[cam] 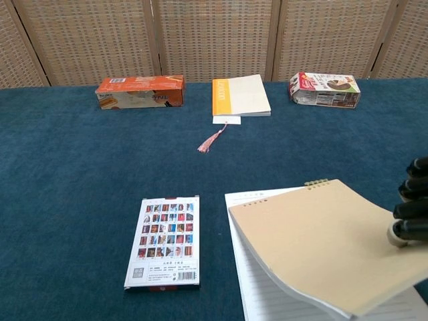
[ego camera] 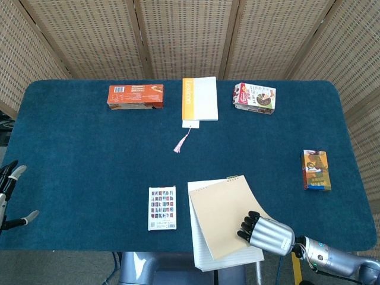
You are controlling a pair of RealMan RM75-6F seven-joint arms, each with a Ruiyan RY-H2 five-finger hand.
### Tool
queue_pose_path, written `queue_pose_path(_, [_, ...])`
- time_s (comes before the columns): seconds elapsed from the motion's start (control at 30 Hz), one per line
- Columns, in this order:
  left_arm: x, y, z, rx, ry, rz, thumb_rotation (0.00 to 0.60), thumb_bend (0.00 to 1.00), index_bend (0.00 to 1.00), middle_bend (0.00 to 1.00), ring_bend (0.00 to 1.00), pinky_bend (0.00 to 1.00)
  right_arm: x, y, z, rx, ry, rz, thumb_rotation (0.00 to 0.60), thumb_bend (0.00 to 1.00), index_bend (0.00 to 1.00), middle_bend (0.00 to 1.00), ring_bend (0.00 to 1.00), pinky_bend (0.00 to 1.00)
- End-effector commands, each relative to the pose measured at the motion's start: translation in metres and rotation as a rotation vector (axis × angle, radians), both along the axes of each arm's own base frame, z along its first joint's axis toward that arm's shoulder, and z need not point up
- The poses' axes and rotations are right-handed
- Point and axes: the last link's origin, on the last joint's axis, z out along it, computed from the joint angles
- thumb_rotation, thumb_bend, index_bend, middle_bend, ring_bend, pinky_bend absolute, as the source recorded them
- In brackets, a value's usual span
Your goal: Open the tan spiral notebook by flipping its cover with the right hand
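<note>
The head view takes in the whole blue counter (ego camera: 89, 154) and shows the right hand (ego camera: 264, 231) at its near edge, right of centre, with the forearm running off toward the near right corner. The chest view catches only that hand's dark fingertips (cam: 411, 210) at its right border. The left hand (ego camera: 9, 196) shows only in the head view, past the counter's left edge; it is spread open.

The tan spiral notebook (ego camera: 222, 217) lies at the near edge, overhanging it in the head view. The right hand has hold of its tan cover (cam: 328, 244), fingertips on top of the cover's right side. In the chest view the cover is raised off the lined white pages (cam: 251, 281), which peek out along its left side.

Along the far edge sit an orange box (ego camera: 135, 96), an orange-and-cream book (ego camera: 199, 98) with a pink tassel (ego camera: 181, 141), and a snack box (ego camera: 254, 98). A card box (ego camera: 162, 207) of small pictures lies just left of the notebook, and a small packet (ego camera: 315, 170) lies near the right edge. None of the printing is legible.
</note>
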Motion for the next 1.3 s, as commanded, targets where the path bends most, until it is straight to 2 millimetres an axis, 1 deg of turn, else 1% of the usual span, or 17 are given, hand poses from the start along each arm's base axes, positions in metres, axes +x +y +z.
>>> queue_pose_path(0.03, [0.000,0.000,0.000,0.000,0.000,0.001,0.600,0.00,0.00,0.00,0.00,0.00,0.000,0.002,0.000,0.006,0.001,0.000,0.600,0.67,0.65,0.66,0.59,0.57])
queue_pose_path(0.13, [0.000,0.000,0.000,0.003,-0.001,0.002,0.600,0.00,0.00,0.00,0.00,0.00,0.005,-0.002,0.003,-0.010,-0.017,0.002,0.600,0.67,0.65,0.66,0.59,0.57])
queue_pose_path(0.23, [-0.001,0.002,0.000,0.000,0.000,0.005,0.600,0.00,0.00,0.00,0.00,0.00,0.015,-0.014,0.014,-0.050,-0.063,-0.009,0.600,0.67,0.65,0.66,0.59,0.57])
queue_pose_path(0.33, [-0.001,0.003,0.000,-0.003,0.001,0.007,0.600,0.00,0.00,0.00,0.00,0.00,0.027,-0.037,0.030,-0.116,-0.115,-0.049,0.600,0.67,0.65,0.66,0.59,0.57])
queue_pose_path(0.37, [-0.001,0.003,-0.001,-0.004,0.002,0.009,0.600,0.00,0.00,0.00,0.00,0.00,0.034,-0.053,0.040,-0.157,-0.133,-0.082,0.600,0.67,0.65,0.66,0.59,0.57])
queue_pose_path(0.43, [-0.001,0.005,-0.001,-0.006,0.004,0.014,0.600,0.00,0.00,0.00,0.00,0.00,0.040,-0.073,0.051,-0.208,-0.134,-0.137,0.600,0.67,0.65,0.66,0.59,0.57])
queue_pose_path(0.57, [-0.001,0.008,-0.002,-0.005,0.007,0.023,0.600,0.00,0.00,0.00,0.00,0.00,0.054,-0.107,0.064,-0.258,-0.145,-0.279,0.600,0.67,0.65,0.66,0.59,0.57])
queue_pose_path(0.63, [-0.002,0.011,-0.002,-0.005,0.000,0.037,0.600,0.00,0.00,0.00,0.00,0.00,0.068,-0.130,0.069,-0.285,-0.156,-0.347,0.600,0.67,0.65,0.66,0.59,0.57])
queue_pose_path(0.8, [-0.006,0.019,-0.001,-0.004,-0.008,0.071,0.600,0.00,0.00,0.00,0.00,0.00,0.093,-0.169,0.063,-0.325,-0.139,-0.438,0.600,0.67,0.65,0.66,0.59,0.57])
queue_pose_path(1.03, [-0.007,0.027,-0.002,-0.003,-0.005,0.105,0.600,0.00,0.00,0.00,0.00,0.00,0.105,-0.214,0.036,-0.356,-0.075,-0.554,0.600,0.67,0.65,0.65,0.59,0.57])
queue_pose_path(1.07, [-0.008,0.028,-0.002,-0.001,-0.005,0.109,0.600,0.00,0.00,0.00,0.00,0.00,0.107,-0.219,0.032,-0.357,-0.072,-0.572,0.600,0.64,0.64,0.63,0.58,0.57])
queue_pose_path(1.1, [-0.008,0.030,-0.002,0.002,-0.004,0.116,0.600,0.00,0.00,0.00,0.00,0.00,0.109,-0.227,0.026,-0.363,-0.075,-0.595,0.600,0.52,0.53,0.52,0.51,0.53])
queue_pose_path(1.13, [-0.009,0.031,-0.002,0.003,-0.004,0.123,0.600,0.00,0.00,0.00,0.00,0.00,0.111,-0.234,0.021,-0.378,-0.080,-0.611,0.600,0.32,0.33,0.32,0.34,0.40])
queue_pose_path(1.17, [-0.009,0.032,-0.002,0.004,-0.004,0.129,0.600,0.00,0.00,0.00,0.00,0.00,0.111,-0.240,0.016,-0.399,-0.076,-0.625,0.600,0.19,0.20,0.20,0.22,0.28])
queue_pose_path(1.2, [-0.010,0.034,-0.002,0.003,-0.004,0.135,0.600,0.00,0.00,0.00,0.00,0.00,0.109,-0.245,0.011,-0.421,-0.054,-0.641,0.600,0.05,0.04,0.04,0.06,0.12])
queue_pose_path(1.23, [-0.010,0.035,-0.003,0.002,-0.005,0.142,0.600,0.00,0.00,0.00,0.00,0.00,0.106,-0.252,0.007,-0.449,-0.038,-0.670,0.600,0.00,0.00,0.00,0.00,0.02])
queue_pose_path(1.3, [-0.011,0.038,-0.003,0.000,-0.004,0.150,0.600,0.00,0.00,0.00,0.00,0.00,0.110,-0.256,0.001,-0.468,-0.097,-0.714,0.600,0.00,0.00,0.00,0.00,0.00])
